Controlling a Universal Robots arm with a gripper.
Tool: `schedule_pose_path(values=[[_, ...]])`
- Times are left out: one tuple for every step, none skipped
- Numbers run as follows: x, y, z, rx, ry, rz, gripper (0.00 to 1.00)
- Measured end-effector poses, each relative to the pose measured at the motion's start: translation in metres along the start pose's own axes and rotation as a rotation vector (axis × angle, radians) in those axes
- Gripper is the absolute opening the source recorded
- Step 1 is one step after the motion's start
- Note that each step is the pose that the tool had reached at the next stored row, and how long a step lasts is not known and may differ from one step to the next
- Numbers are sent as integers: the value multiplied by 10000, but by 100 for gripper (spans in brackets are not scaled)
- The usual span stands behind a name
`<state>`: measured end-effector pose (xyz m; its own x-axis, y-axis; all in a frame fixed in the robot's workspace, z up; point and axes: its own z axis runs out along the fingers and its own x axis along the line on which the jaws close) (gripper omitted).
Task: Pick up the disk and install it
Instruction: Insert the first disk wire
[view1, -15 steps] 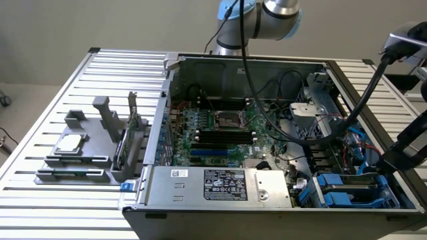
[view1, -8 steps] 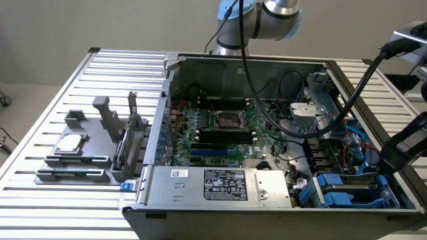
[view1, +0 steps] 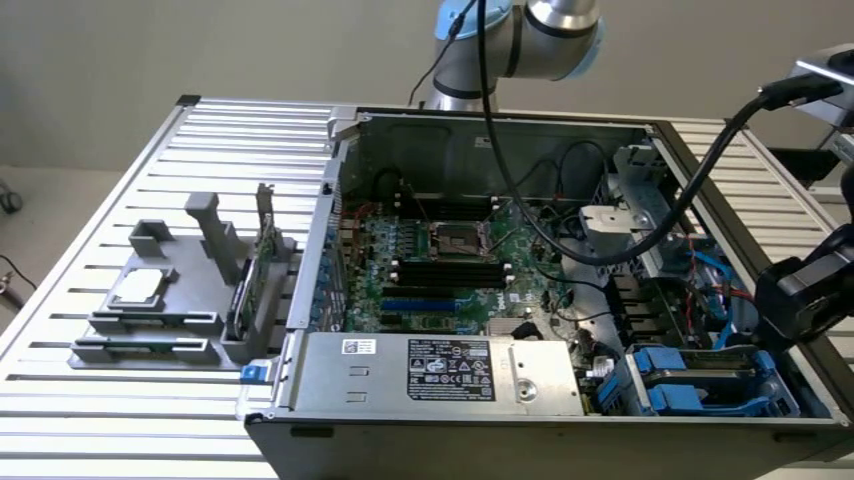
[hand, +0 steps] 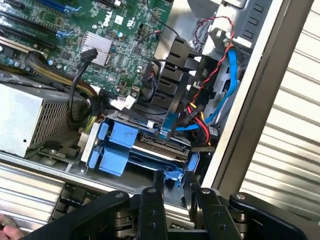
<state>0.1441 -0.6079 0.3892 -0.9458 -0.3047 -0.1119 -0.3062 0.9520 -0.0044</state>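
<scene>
Disk (hand: 161, 146) lies in drive bay (view1: 694, 385) at near corner of open PC case (view1: 534, 432), exterior view's right, next to PSU (hand: 25, 120). Gripper (hand: 175, 186) hangs just over bay; can't tell if clamped or free. Cables (hand: 200, 117) hide disk's far end. Exterior view makes bay contents hard to make out.

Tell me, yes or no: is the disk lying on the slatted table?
No, the disk in its blue carrier sits inside the computer case, near a corner, not on the slatted table.
</scene>
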Motion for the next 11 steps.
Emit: schedule_pose_path(values=[[1,0,5,21,0,196,31],[1,0,10,40,1,368,31],[2,0,14,61,2,547,31],[2,0,19,82,3,726,31],[3,0,24,102,4,904,31],[4,0,31,121,5,1090,31],[4,0,38,142,6,1266,31],[5,0,48,162,6,1433,31],[6,1,56,179,7,1572,31],[7,0,63,198,8,1745,31],[8,0,70,218,9,1924,31]])
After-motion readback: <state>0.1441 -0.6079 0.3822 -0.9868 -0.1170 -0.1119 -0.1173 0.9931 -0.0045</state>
